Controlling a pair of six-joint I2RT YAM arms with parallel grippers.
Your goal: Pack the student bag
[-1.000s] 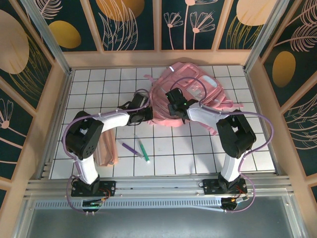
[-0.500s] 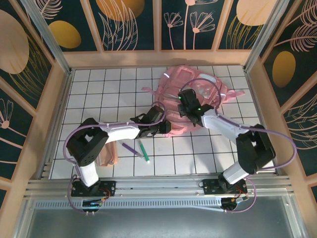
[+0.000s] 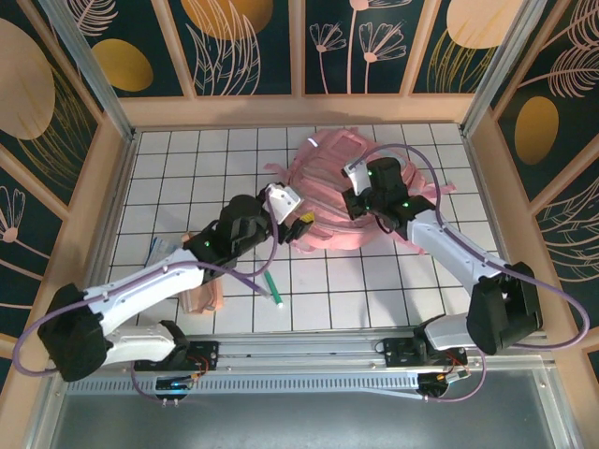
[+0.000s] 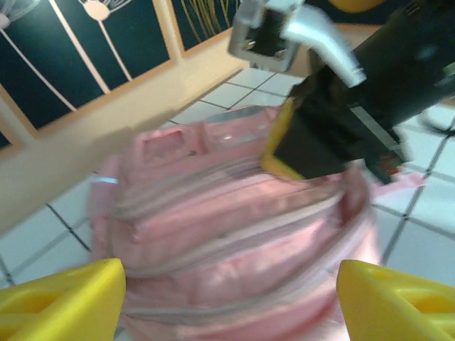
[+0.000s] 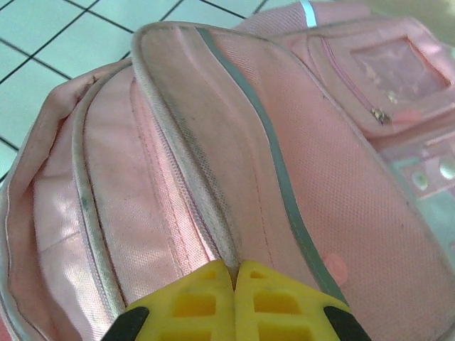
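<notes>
The student bag is a large pink backpack, bunched up at the back middle of the tiled table. My right gripper is on its top and is shut on a raised fabric ridge beside a grey zipper strip. My left gripper hovers at the bag's near-left side. Its yellow fingers stand wide apart, with the blurred bag just ahead between them and nothing gripped. In the left wrist view the right gripper's yellow finger presses into the bag's upper rim.
A green pen and a purple pen lie on the tiles under the left arm. A flat peach pouch is near the left front. A small pale item lies further left. Wooden walls ring the table.
My left gripper has opened and let go of the bag's near edge, and the left arm has stretched out and up. The right gripper shut on the bag's rim and lifted it.
</notes>
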